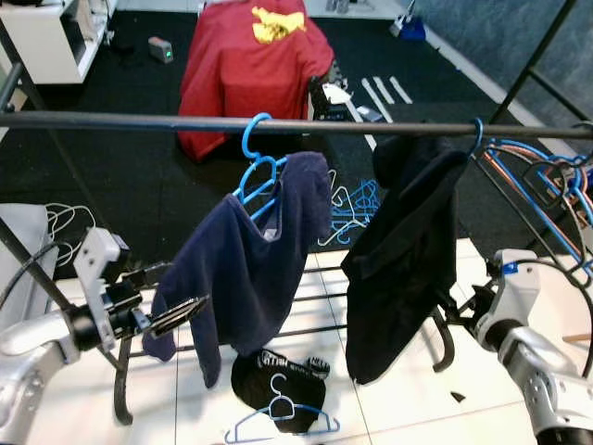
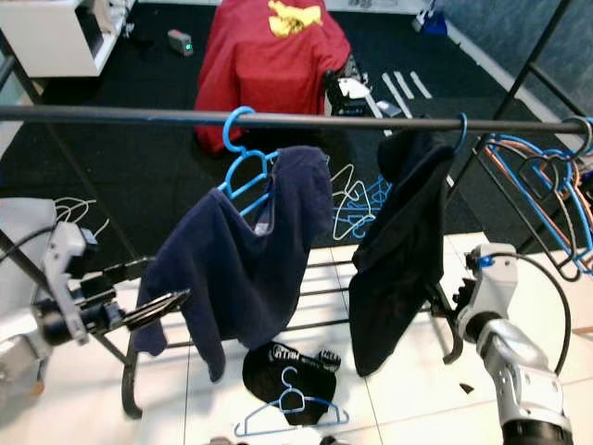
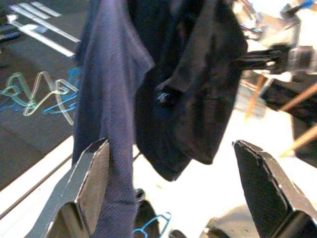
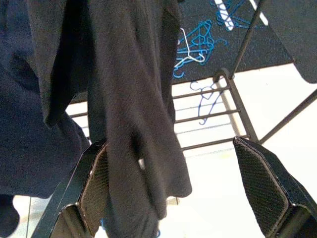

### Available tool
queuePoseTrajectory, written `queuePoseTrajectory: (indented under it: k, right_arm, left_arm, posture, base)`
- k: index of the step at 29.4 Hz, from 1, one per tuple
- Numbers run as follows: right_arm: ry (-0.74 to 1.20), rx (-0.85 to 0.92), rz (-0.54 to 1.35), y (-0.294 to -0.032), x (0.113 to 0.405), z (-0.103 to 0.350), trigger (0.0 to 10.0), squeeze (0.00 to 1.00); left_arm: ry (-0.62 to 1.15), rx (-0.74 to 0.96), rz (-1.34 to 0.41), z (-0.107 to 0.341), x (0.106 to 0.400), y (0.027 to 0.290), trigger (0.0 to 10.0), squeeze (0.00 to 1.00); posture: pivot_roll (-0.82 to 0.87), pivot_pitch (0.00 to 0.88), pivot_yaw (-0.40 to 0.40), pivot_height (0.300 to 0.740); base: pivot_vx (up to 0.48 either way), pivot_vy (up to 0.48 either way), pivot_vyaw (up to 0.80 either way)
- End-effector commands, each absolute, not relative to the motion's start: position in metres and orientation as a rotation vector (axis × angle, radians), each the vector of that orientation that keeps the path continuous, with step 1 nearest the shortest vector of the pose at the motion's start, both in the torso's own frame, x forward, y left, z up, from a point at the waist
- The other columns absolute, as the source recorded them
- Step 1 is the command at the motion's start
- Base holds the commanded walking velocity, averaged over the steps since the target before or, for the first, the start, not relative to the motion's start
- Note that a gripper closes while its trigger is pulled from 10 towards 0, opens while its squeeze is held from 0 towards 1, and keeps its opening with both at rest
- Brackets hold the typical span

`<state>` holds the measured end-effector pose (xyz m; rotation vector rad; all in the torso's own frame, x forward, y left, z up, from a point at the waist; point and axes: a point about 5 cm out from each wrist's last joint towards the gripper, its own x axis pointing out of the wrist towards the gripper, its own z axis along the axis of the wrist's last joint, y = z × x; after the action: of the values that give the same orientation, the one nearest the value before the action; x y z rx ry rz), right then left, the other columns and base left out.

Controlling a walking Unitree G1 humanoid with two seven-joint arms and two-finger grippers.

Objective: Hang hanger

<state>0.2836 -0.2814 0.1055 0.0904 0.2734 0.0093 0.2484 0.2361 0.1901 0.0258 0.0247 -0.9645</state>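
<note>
A dark rail [image 1: 139,120] runs across in front of me. A blue hanger [image 1: 257,167] hooks over it and carries a navy garment [image 1: 246,264]. To the right, a black garment [image 1: 408,250] hangs from another blue hanger whose hook [image 1: 477,134] is on the rail. My left gripper [image 1: 188,286] is open beside the navy garment's lower left edge, and in the left wrist view that cloth [image 3: 106,99] brushes one finger [image 3: 91,183]. My right gripper [image 1: 456,313] is open at the black garment's lower right, with the cloth [image 4: 133,114] hanging in front of its wide-apart fingers.
A black garment with an empty blue hanger [image 1: 278,394] over it lies on the white tiles under the rack. Loose hangers [image 1: 352,209] lie on the black carpet behind. Several empty hangers [image 1: 547,176] crowd the rail's right end. A red-draped object [image 1: 250,65] and a white shelf [image 1: 46,37] stand farther back.
</note>
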Motion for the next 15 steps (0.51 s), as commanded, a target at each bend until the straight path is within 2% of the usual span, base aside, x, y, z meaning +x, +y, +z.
queuePoseTrajectory:
  k: [1,3,6,7,9,10,14,15]
  right_arm:
    - [0.305,0.083,0.022,-0.275,0.28,0.094,10.0,1.0]
    - [0.329,0.079,0.023,-0.269,0.277,0.085,10.0,1.0]
    - [0.331,0.076,0.02,-0.266,0.276,0.084,10.0,0.98]
    - [0.333,0.072,0.018,-0.266,0.276,0.083,10.0,0.27]
    - [0.335,0.07,0.016,-0.266,0.276,0.083,10.0,0.27]
    - [0.337,0.063,0.014,-0.266,0.276,0.083,10.0,0.0]
    - [0.337,0.061,0.014,-0.267,0.276,0.083,10.0,0.0]
    - [0.334,0.06,0.014,-0.266,0.276,0.084,10.0,0.0]
  left_arm:
    - [-0.038,0.039,-1.017,0.213,0.244,0.236,10.0,0.0]
    - [-0.184,0.047,-0.95,0.242,0.254,0.237,10.0,0.0]
    - [-0.246,0.05,-0.868,0.252,0.263,0.237,10.0,0.0]
    - [-0.239,0.076,-0.818,0.249,0.27,0.233,10.0,0.0]
    - [-0.232,0.094,-0.787,0.246,0.275,0.231,10.0,0.0]
    - [-0.158,0.126,-0.747,0.232,0.281,0.221,10.0,0.0]
    - [-0.136,0.123,-0.744,0.228,0.282,0.217,10.0,0.0]
    - [-0.085,0.129,-0.696,0.218,0.287,0.211,10.0,0.0]
  posture:
    - [0.05,0.182,-0.086,0.74]
    - [0.05,0.182,-0.087,0.74]
    - [0.06,0.182,-0.088,0.74]
    - [0.06,0.18,-0.086,0.74]
    - [0.06,0.18,-0.086,0.74]
    - [0.05,0.178,-0.085,0.74]
    - [0.05,0.177,-0.084,0.74]
    - [0.05,0.177,-0.084,0.74]
  base:
    - [0.0,0.0,0.0]
    - [0.0,0.0,0.0]
    - [0.0,0.0,0.0]
    - [0.0,0.0,0.0]
    - [0.0,0.0,0.0]
    - [0.0,0.0,0.0]
    - [0.0,0.0,0.0]
    - [0.0,0.0,0.0]
